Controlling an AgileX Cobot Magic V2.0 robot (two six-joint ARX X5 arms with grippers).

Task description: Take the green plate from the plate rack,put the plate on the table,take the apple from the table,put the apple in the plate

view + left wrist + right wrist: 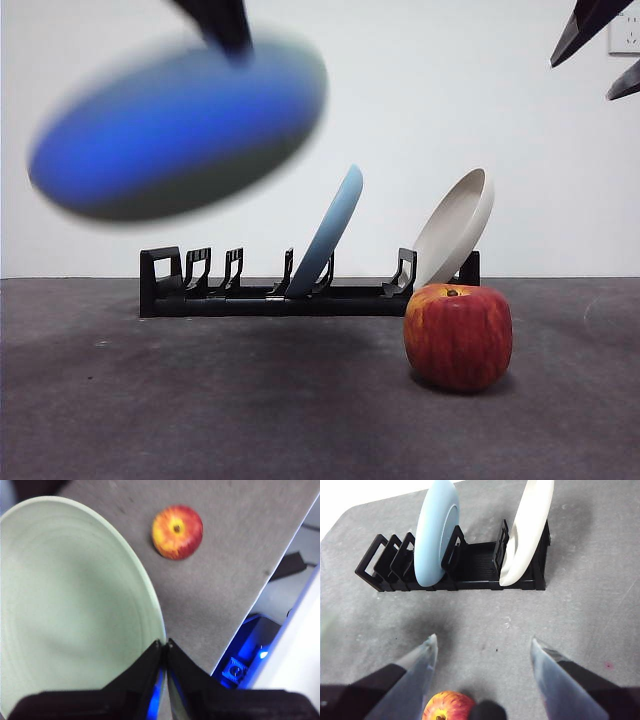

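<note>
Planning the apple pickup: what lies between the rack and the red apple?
Only bare dark grey table lies between the black slotted plate rack and the round red apple, per the right wrist view.

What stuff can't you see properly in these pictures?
- Green plate: smeared by motion blur in the front view, looking blue underneath; cut off by the picture's edge in the left wrist view.
- Apple: cut off by the bottom edge in the right wrist view.
- Plate rack: only a blurred dark bit shows at the top left corner of the left wrist view.
- Right pincer: only dark tips in the front view.
</note>
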